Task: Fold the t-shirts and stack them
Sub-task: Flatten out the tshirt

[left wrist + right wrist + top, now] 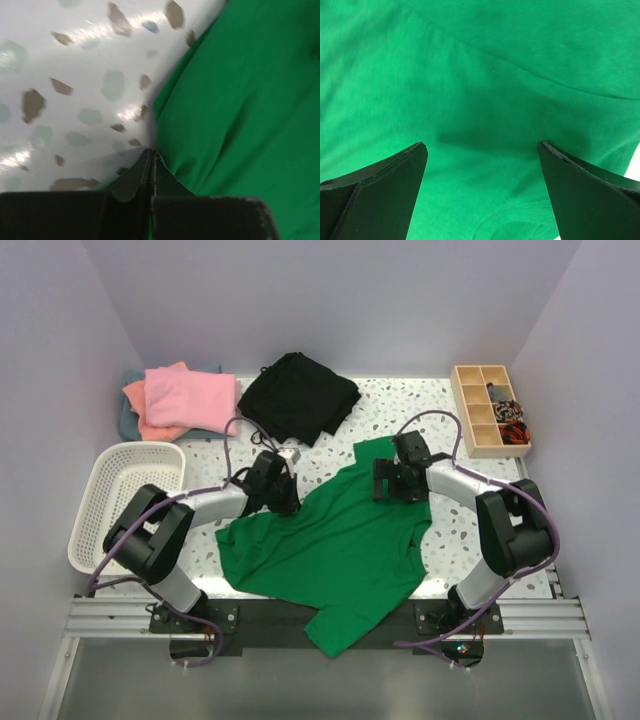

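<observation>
Tabletop [400,400]: left tool [285,502], right tool [383,481] atop t-shirt [340,550]

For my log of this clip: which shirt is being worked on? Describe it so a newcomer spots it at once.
On the speckled table, look at the middle. The green t-shirt lies spread there, its edge pinched by the left gripper, the right gripper open above it. It alone is bright green; the pink shirt and black garment lie farther back.

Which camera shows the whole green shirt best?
The top external view: only there the green shirt shows whole, spread on the table. The left wrist shows just one edge; the right wrist only close-up cloth.
</observation>
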`<control>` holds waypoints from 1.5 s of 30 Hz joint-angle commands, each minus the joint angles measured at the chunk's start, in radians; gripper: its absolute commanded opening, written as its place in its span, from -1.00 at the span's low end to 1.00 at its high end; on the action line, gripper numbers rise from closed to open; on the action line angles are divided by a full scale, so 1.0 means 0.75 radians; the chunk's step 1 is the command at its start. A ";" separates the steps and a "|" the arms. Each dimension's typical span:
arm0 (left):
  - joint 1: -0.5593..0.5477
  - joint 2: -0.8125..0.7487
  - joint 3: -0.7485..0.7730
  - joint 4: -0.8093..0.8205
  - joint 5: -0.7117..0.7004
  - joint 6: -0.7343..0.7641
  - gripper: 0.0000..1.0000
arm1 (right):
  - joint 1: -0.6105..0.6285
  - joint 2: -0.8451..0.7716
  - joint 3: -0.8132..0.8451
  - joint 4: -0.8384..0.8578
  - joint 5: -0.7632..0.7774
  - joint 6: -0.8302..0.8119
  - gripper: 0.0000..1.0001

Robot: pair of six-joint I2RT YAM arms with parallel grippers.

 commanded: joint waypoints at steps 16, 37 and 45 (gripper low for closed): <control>-0.435 -0.383 -0.168 -0.256 0.302 -0.046 -1.00 | -0.001 0.166 -0.023 0.016 0.185 0.136 0.87; -0.130 -0.392 -0.033 -0.424 -0.609 -0.073 1.00 | -0.003 0.162 -0.040 0.055 0.130 0.060 0.90; -0.126 -0.347 -0.039 -0.445 -0.468 -0.010 1.00 | -0.003 0.172 -0.027 0.059 0.124 0.044 0.89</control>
